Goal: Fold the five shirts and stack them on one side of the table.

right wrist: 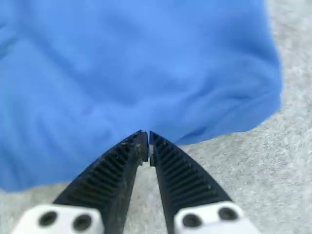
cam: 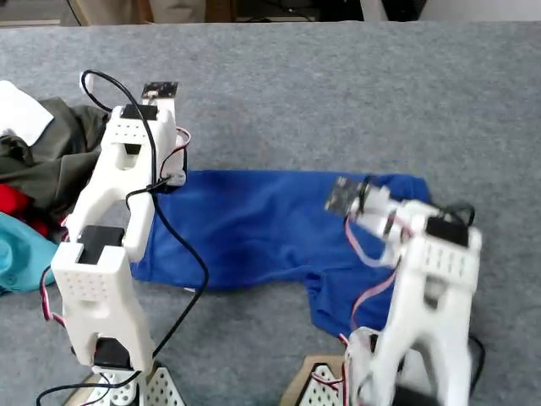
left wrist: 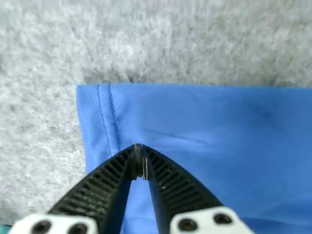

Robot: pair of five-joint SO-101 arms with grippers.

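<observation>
A blue shirt lies spread flat across the middle of the grey table. My left gripper hangs over the shirt's far-left corner. In the left wrist view that gripper is shut, its tips resting just inside the stitched hem of the blue shirt. My right gripper is over the shirt's right part. In the right wrist view it is shut at the rounded edge of the blue shirt, and I cannot see cloth pinched between the fingers.
A heap of unfolded shirts lies at the table's left edge: dark olive, white, red and teal. Bare grey table stretches behind and to the right of the blue shirt. Both arm bases stand at the near edge.
</observation>
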